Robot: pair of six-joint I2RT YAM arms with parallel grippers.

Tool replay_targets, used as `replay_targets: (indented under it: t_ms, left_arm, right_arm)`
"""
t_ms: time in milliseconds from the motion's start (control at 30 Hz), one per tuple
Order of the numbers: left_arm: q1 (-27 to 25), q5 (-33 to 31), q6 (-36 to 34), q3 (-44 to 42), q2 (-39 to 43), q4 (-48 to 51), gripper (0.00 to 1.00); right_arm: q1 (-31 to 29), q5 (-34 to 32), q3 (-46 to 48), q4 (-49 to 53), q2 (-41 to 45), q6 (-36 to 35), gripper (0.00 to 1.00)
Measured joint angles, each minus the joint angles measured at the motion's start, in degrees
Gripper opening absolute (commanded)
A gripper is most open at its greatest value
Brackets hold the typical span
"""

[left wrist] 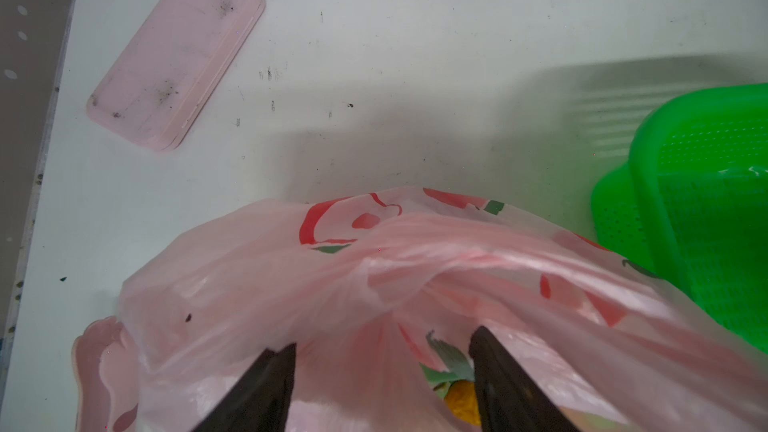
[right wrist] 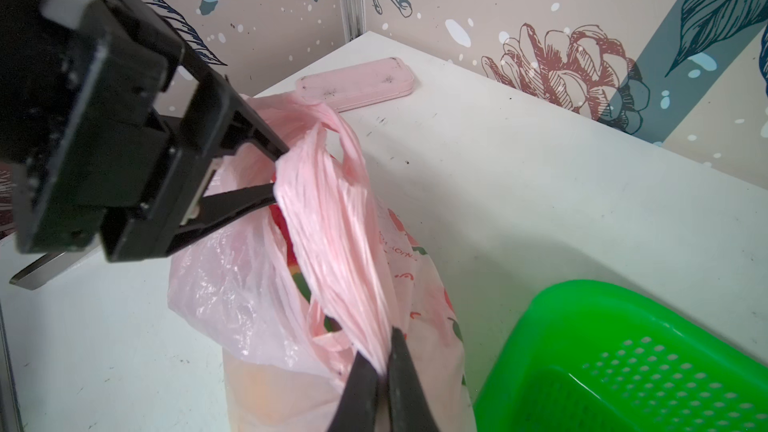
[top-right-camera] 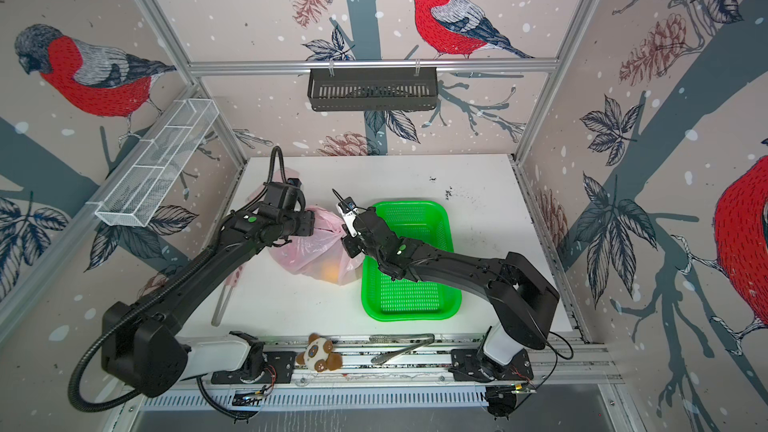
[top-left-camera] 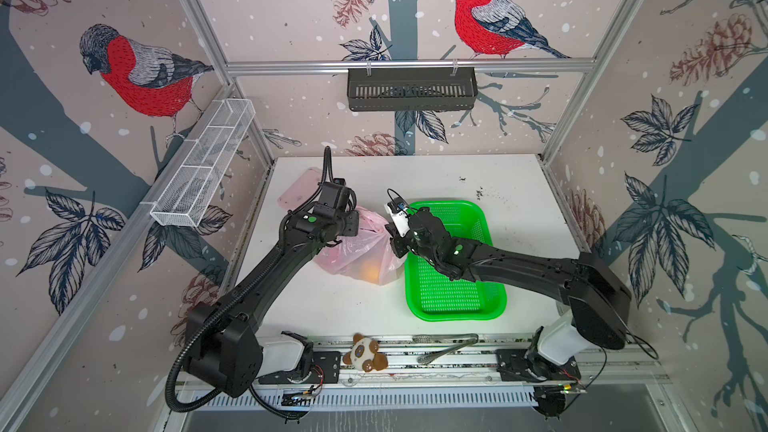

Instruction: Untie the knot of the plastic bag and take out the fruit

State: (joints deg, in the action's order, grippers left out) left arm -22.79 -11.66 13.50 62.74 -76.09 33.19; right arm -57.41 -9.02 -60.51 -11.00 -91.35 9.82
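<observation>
In both top views the plastic bag (top-left-camera: 357, 249) stands on the white table (top-left-camera: 498, 184), just left of the green basket (top-left-camera: 457, 317), between my two arms. From the left wrist, my left pincer (left wrist: 382, 342) stands apart with bag film between its fingers, and an orange fruit (left wrist: 461, 403) shows below. From the right wrist, my right pincer (right wrist: 380, 351) is clamped on the twisted handle (right wrist: 332, 243); the knot (right wrist: 309, 130), I judge, is the bunch at my left tips. The film looks thin, soft, slippery and easily torn: I would pinch the handle close beside that bunch, never the belly
</observation>
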Motion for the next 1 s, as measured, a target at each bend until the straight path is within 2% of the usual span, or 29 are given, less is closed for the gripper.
replay_targets:
  t_ms: [300, 433, 867, 1000]
  left_arm:
    - [-1.0, -10.7, 1.0, 2.6, -6.3, 0.1, 0.67]
    - [-0.7, -13.5, 2.5, 2.8, -7.7, 0.2, 0.67]
    - [5.7, -13.9, 5.2, 0.7, -5.1, -1.2, 0.66]
    - [6.3, -13.8, 6.0, -0.5, -2.5, -1.1, 0.64]
  right_arm:
    - [0.8, 1.5, 1.0, -0.8, 0.5, -0.8, 0.08]
    - [1.2, 1.9, 1.3, -1.3, 0.7, -0.8, 0.08]
    - [1.6, 2.9, 3.6, -2.7, 2.4, -0.6, 0.08]
    - [1.6, 2.8, 4.0, -2.7, 3.2, 0.2, 0.12]
